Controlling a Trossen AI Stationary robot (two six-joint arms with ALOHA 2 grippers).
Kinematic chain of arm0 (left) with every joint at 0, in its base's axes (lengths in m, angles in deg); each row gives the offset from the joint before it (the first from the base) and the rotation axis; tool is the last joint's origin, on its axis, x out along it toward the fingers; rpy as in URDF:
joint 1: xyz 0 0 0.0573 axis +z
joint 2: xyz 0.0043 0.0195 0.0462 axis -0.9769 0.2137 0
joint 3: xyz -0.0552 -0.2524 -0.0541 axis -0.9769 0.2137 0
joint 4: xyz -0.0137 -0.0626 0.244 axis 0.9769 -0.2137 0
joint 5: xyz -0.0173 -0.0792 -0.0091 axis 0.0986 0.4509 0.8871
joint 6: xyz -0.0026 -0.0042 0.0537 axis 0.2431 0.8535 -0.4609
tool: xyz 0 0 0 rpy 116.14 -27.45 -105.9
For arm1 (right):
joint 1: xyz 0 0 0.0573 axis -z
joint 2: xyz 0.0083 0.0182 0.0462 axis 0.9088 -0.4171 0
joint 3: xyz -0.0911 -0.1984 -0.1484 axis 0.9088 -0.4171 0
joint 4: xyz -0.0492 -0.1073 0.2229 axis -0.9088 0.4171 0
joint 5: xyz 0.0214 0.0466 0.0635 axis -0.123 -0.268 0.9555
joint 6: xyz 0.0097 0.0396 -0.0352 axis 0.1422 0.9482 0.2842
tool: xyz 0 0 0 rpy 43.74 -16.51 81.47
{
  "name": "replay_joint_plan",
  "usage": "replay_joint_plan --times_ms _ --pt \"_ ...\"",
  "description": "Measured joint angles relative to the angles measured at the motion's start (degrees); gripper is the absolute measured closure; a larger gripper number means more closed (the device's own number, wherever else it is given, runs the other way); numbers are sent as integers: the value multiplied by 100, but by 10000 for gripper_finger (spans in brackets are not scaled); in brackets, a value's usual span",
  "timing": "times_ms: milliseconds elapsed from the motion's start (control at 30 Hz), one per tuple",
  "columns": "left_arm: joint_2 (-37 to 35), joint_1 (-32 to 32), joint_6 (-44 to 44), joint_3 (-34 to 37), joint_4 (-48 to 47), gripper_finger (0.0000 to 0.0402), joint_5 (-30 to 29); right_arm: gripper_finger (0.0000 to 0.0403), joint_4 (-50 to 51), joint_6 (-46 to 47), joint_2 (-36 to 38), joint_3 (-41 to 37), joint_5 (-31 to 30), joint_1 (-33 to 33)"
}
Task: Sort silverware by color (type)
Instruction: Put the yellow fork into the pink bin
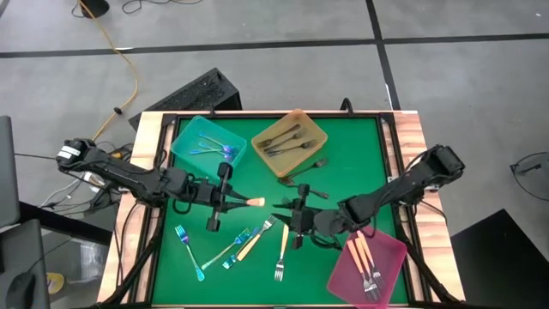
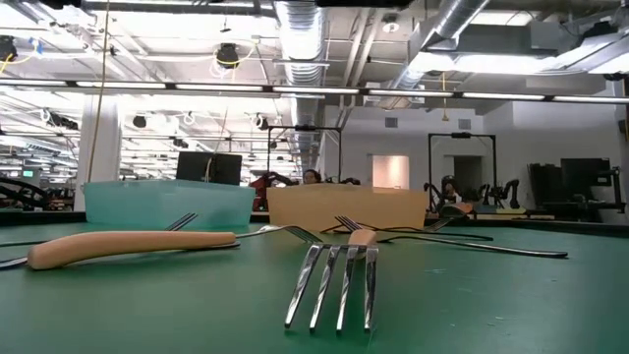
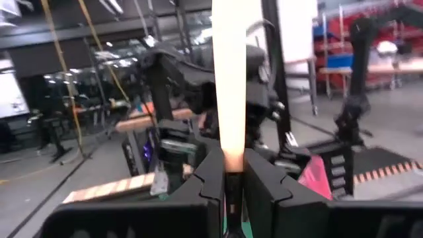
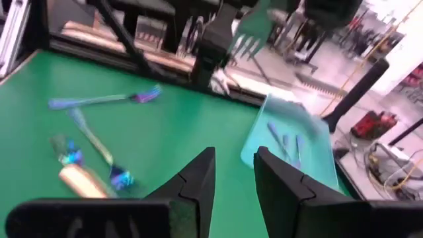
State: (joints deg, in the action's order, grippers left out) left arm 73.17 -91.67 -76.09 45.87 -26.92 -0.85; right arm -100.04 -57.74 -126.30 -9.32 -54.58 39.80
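Note:
My left gripper (image 1: 243,202) hovers over the middle of the green mat, shut on a cream-handled piece of silverware (image 1: 255,202) that points at my right gripper (image 1: 290,216). The right gripper faces it from the right and is open (image 4: 234,155) with nothing between its fingers. Loose on the mat nearer the front lie a blue fork (image 1: 189,251), blue-teal pieces (image 1: 227,253), a cream-handled utensil (image 2: 128,246) and a cream-handled fork (image 1: 281,253). A dark fork (image 1: 309,167) lies beside the amber tray. My left gripper pinches the cream handle (image 3: 228,142) between its two fingers. The fingers come about level from the table's left and lie along the piece, which sticks straight out ahead of them. It is lifted clear of the mat. Which end lies between the fingers is hidden by them.
A teal tray (image 1: 208,144) with blue pieces stands at the far left. An amber tray (image 1: 289,142) with dark forks is at the far middle, and a pink tray (image 1: 369,266) with cream-handled forks at the near right. A wooden rim (image 1: 403,129) frames the mat.

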Motion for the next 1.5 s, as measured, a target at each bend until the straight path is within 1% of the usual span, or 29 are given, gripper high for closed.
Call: replay_joint_plan --times_ms 100,133,200,300,400,467,600,733,900,1033,1200,1367,1500 --pt "63 -92 -171 -1 70 386 25 277 -344 -133 -186 -2 76 87" --pt "74 -115 -211 11 72 386 19 277 -371 -92 -195 -2 188 107" --pt "83 -159 -258 186 377 386 -1 277 -394 115 -193 0 505 179" --pt "130 -178 -345 705 1513 386 -145 277 -341 403 -195 1 1105 330" --pt "134 -166 -288 1373 2725 386 -312 277 -337 615 -195 0 1489 496" --pt "132 -177 -197 1753 3382 386 -528 276 -327 704 -195 0 1493 582" --pt "130 -273 -28 2253 4105 386 -819 263 -491 719 -195 0 1427 713" --pt "132 -337 38 2364 4035 386 -1187 234 -902 591 -195 0 1374 903" --pt "130 -342 35 2364 3980 386 -1211 173 -1274 584 -195 2 1400 1136" --pt "131 -342 35 2364 3946 386 -1230 134 -1664 582 -195 2 1735 1269" --pt "364 -329 37 2293 3934 386 -1296 121 -2005 575 -195 2 2111 1391" --pt "999 -318 -46 1933 3977 386 -1212 120 -2122 466 -195 4 2262 1413" --pt "1536 -280 -330 1761 4312 386 -1145 120 -2127 426 -195 4 2295 1378"
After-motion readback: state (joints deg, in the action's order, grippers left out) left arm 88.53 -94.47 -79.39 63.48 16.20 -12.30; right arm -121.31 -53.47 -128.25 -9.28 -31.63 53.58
